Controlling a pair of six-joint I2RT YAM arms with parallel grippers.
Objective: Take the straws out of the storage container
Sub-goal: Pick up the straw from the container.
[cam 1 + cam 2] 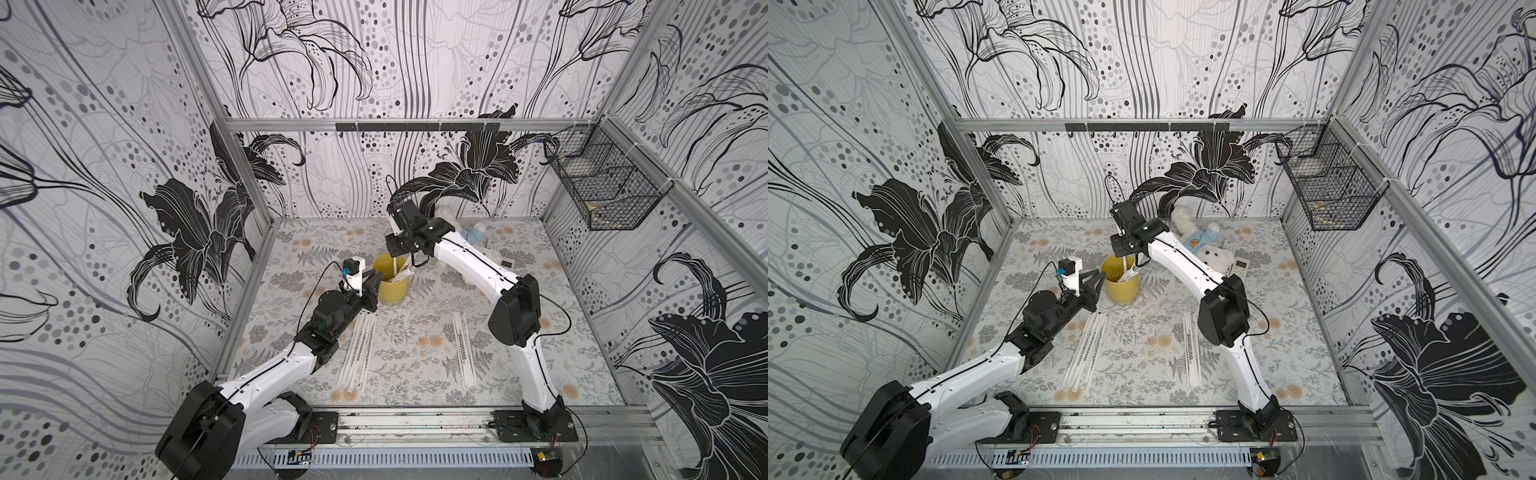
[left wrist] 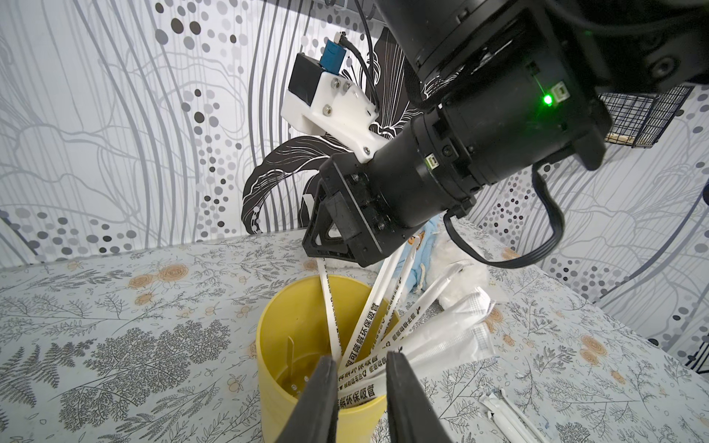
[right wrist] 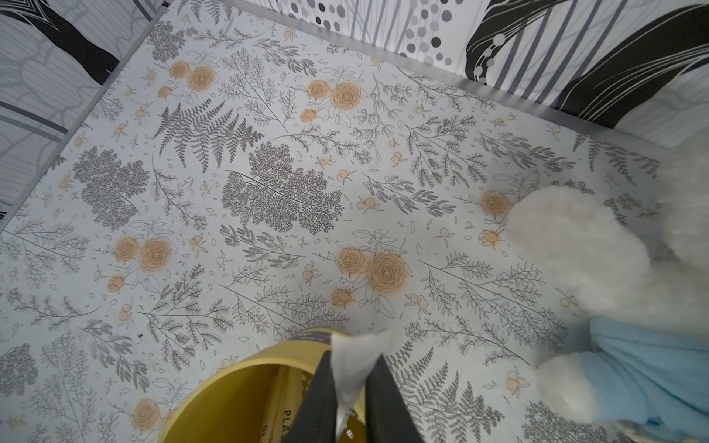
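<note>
Watching the right gripper (image 3: 355, 354) poised directly over the storage container (image 1: 390, 293): its fingers are pinched onto the flat paper top of one straw (image 2: 328, 303). That straw runs near-upright, straight down from the jaws into the yellow cup. Judgement: the pull must go upward along its length until the lower end clears the rim.

Other straws (image 2: 368, 326) fan out, leaning toward the right arm's side.

Left gripper (image 2: 358, 358) sits just beside the cup wall, jaws partly apart, holding nothing; contact unclear.

Two bundles (image 1: 358, 353) lie flat on the table (image 1: 415, 332).
</note>
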